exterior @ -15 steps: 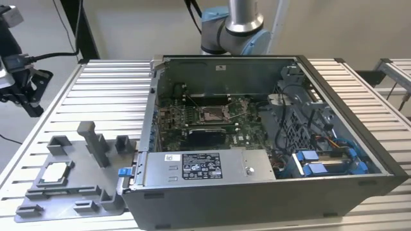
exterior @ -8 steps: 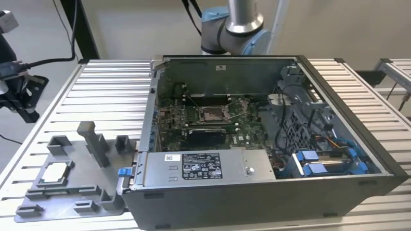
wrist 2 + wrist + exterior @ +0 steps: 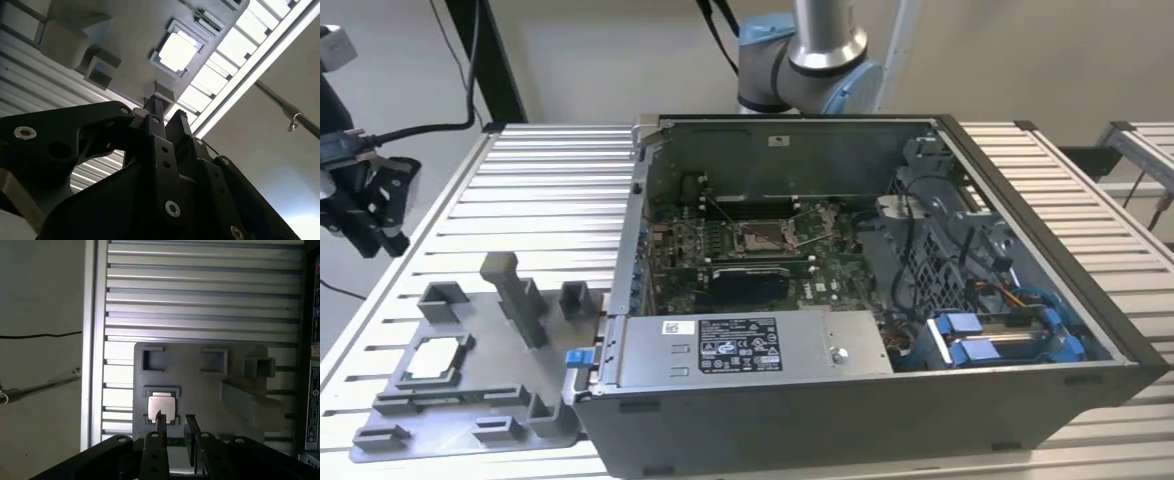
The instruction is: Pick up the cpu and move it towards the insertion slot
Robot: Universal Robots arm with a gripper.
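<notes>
The cpu (image 3: 434, 360) lies flat with its silvery face up in a square nest of the grey tray (image 3: 480, 405), at the exterior view's lower left. My gripper (image 3: 380, 235) hangs well above and behind the tray, at the exterior view's left edge. In both wrist views the cpu (image 3: 161, 406) (image 3: 177, 50) sits just beyond the fingertips (image 3: 160, 422). The gripper (image 3: 175, 426) (image 3: 166, 115) is open and holds nothing. The insertion slot (image 3: 761, 237), a silver-framed socket with a thin lever, sits on the green board inside the case.
The open computer case (image 3: 1014, 200) stands in the middle of a slatted metal table (image 3: 534, 190). Grey upright blocks (image 3: 520, 295) rise from the tray beside the cpu. A labelled metal box (image 3: 734, 350) and blue carriers (image 3: 987, 335) fill the case's near side.
</notes>
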